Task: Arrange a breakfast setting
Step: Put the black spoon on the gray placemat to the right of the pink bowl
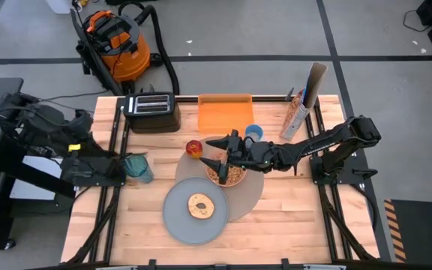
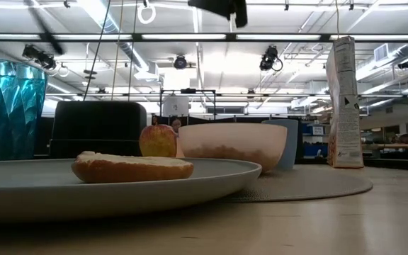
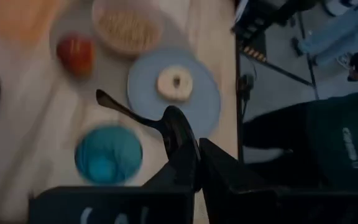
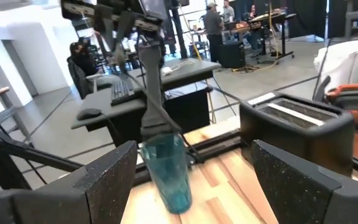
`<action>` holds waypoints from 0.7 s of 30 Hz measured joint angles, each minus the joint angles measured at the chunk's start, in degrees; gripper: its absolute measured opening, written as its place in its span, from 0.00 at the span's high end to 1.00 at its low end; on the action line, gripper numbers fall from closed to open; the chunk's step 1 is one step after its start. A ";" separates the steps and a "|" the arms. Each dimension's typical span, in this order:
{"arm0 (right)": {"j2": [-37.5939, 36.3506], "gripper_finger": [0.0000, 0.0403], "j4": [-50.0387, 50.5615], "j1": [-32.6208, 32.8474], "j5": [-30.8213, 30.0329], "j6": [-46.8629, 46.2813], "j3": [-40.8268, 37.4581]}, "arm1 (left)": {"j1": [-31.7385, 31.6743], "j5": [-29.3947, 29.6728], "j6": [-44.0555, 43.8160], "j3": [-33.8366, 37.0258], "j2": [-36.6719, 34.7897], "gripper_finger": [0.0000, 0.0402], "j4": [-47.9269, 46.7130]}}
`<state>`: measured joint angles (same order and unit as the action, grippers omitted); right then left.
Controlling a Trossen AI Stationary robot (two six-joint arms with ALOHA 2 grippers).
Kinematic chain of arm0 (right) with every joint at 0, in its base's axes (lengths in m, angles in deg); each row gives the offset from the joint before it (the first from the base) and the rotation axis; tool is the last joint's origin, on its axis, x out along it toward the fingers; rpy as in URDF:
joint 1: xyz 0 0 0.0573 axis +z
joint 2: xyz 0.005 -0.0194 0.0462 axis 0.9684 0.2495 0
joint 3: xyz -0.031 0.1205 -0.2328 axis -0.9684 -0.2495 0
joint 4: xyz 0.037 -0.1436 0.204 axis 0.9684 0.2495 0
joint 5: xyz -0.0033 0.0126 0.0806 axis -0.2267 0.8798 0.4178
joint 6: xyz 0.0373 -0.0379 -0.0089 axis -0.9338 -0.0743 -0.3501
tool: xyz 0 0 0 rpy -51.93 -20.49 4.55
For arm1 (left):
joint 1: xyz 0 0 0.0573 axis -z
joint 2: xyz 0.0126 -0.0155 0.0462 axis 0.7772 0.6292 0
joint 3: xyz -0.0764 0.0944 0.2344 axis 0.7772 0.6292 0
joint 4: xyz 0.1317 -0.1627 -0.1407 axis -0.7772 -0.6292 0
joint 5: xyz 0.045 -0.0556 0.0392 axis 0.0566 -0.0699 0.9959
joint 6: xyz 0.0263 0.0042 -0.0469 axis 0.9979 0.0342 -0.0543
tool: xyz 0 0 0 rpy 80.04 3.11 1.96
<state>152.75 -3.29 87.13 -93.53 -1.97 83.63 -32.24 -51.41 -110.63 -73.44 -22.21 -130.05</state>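
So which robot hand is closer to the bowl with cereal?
The right. The right gripper hangs open directly over the pink bowl; the left gripper, shut on a spoon, is far off by the teal glass.

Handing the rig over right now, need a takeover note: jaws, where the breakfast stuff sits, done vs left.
Left gripper: jaws shut on the metal spoon, held above the teal glass at the table's left.
Right gripper: jaws open, empty, over the pink bowl.
Done: bowl, filled with cereal, on the mat; bagel on the grey plate, which overlaps the mat.
Apple lies on the mat; light-blue cup stands behind it.
Left: probably set the spoon down by the bowl.
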 joint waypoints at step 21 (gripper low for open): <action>0.00 0.27 36.28 -0.53 21.76 2.89 18.21 | 0.13 11.00 62.90 0.42 29.42 0.95 13.85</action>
<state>152.75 32.98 86.59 -71.76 0.93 101.84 -32.11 -40.41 -47.73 -73.02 7.20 -116.20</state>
